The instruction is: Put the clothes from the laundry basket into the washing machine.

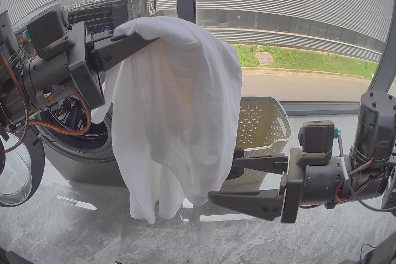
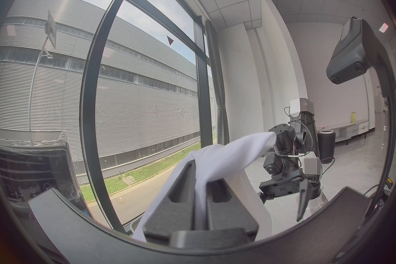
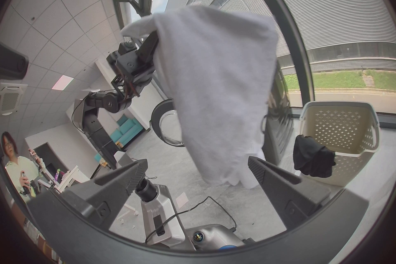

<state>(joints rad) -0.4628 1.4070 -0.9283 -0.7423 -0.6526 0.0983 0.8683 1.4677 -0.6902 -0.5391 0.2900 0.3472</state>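
A large white cloth hangs from my left gripper, which is shut on its top edge and held high in front of the washing machine. In the left wrist view the fingers pinch the cloth. The machine's round opening lies behind the left arm, with its door swung open. My right gripper stands open low beside the cloth's hem, holding nothing. A beige laundry basket sits behind it, and a black garment drapes over the basket's rim.
A floor-to-ceiling window runs right behind the washing machine and basket. Grey marble floor spreads below both arms. The hanging cloth covers part of the machine's front.
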